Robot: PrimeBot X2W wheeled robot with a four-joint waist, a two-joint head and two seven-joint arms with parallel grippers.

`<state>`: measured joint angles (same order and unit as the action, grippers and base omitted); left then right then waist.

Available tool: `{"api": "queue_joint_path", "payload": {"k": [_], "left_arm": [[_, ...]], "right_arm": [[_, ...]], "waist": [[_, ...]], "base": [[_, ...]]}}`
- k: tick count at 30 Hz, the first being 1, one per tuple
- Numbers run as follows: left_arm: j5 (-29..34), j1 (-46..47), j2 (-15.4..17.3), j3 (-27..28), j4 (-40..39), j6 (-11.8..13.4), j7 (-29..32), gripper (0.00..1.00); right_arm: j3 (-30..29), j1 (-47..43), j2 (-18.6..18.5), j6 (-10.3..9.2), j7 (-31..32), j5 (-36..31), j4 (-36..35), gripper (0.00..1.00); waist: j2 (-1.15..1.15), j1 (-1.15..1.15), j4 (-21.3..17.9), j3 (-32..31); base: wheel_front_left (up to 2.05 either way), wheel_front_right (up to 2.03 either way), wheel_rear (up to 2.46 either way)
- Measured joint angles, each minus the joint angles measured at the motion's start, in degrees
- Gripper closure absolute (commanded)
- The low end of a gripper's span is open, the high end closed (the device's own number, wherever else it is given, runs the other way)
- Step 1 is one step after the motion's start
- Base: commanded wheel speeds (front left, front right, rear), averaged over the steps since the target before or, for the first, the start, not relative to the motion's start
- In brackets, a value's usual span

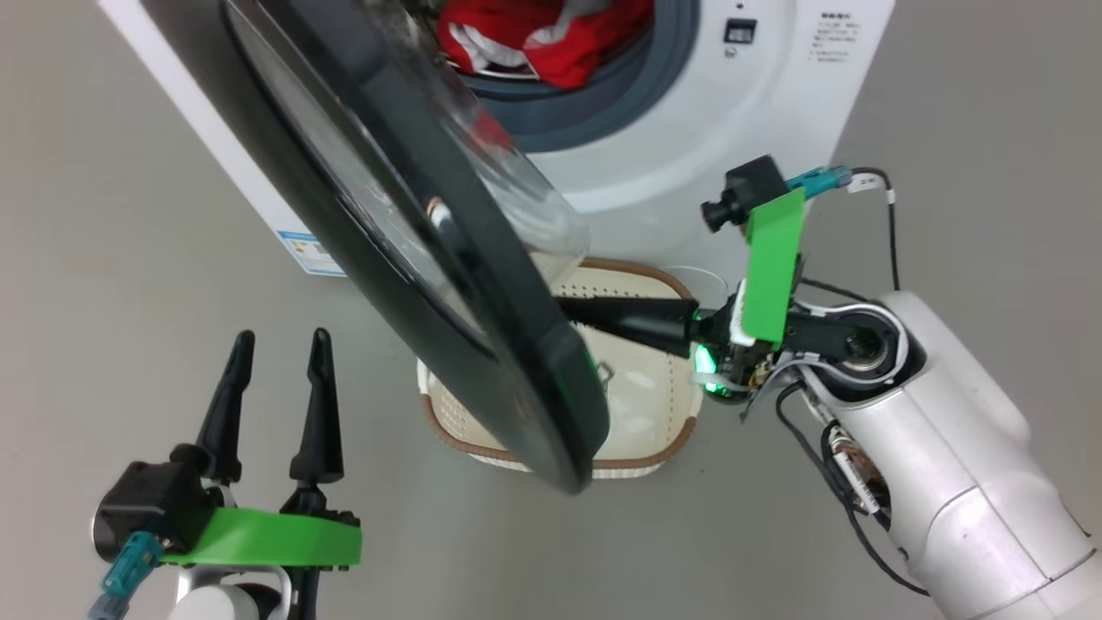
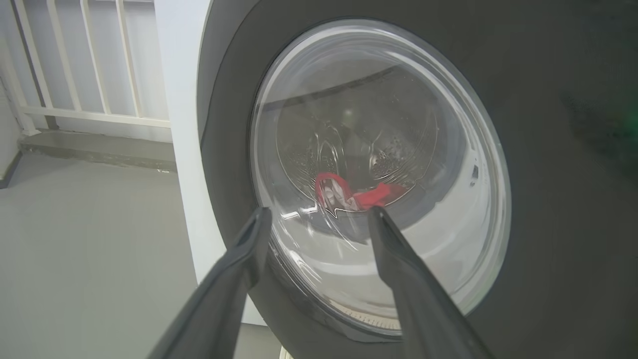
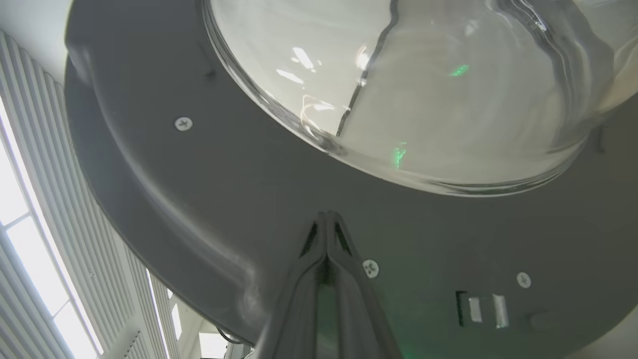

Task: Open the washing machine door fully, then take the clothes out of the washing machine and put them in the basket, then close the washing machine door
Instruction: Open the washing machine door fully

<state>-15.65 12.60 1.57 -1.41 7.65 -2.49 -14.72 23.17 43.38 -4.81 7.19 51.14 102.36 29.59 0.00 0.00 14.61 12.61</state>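
Head view: door rim (image 1: 551, 387) overhanging basket (image 1: 656, 415)

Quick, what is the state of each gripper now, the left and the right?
Left gripper: open, holding nothing.
Right gripper: shut, holding nothing, tips at the inner face of the washing machine door.

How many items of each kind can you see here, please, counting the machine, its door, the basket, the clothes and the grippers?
washing machine: 1
washing machine door: 1
basket: 1
heap of red clothes: 1, single garments cannot be told apart
grippers: 2, the left gripper with jaws open, the right gripper with jaws shut
Total: 6
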Motion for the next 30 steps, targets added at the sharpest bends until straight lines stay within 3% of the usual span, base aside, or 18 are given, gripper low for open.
{"api": "queue_joint_path", "payload": {"k": [11,30], "left_arm": [[-0.2,-1.6,0.0,-0.4,0.5,0.2,0.0,0.00],[-0.5,-5.0,0.3,-1.0,1.4,0.5,0.0,0.00]], "right_arm": [[5.6,-1.3,0.1,0.00,-1.3,1.0,0.0,1.00],[9.5,-4.6,0.1,0.00,-4.8,2.0,0.4,1.00]], "waist": [[0.00,0.00,4.6,-3.4],[0.00,0.00,14.8,-8.2]], "base": [[0.00,0.00,0.00],[0.00,0.00,0.00]]}}
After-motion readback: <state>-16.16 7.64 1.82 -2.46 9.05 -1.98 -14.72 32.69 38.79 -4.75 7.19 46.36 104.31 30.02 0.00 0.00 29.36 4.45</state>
